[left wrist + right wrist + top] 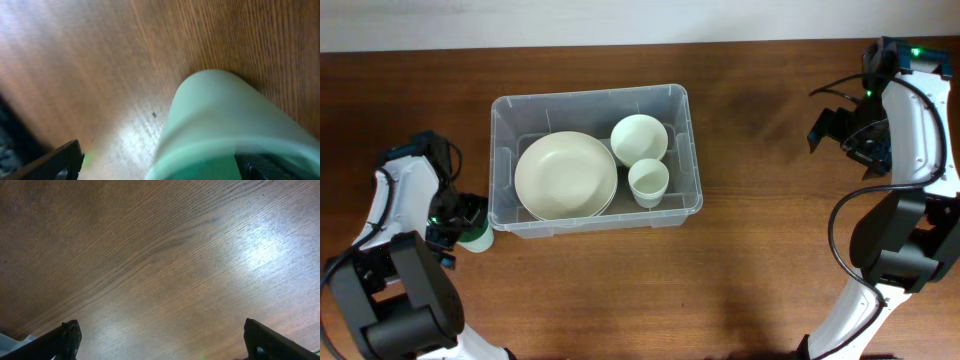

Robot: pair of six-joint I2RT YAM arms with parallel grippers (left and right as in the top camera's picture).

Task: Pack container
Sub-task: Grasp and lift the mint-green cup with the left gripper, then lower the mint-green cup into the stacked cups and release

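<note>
The clear plastic container (592, 98) stands at the table's middle. It holds a large cream plate (565, 175), a cream bowl (639, 138) and a small cream cup (648, 181). A pale green cup (476, 238) stands on the table just left of the container's front left corner; it fills the lower right of the left wrist view (225, 120). My left gripper (460, 222) is at this cup, jaws wide apart: one finger is clear to its left, the other shows at the cup's rim. My right gripper (840, 130) is open and empty over bare wood at the far right (160, 340).
The table is dark brown wood (770, 250). Both arm bases stand at the front corners. A white wall edge runs along the back.
</note>
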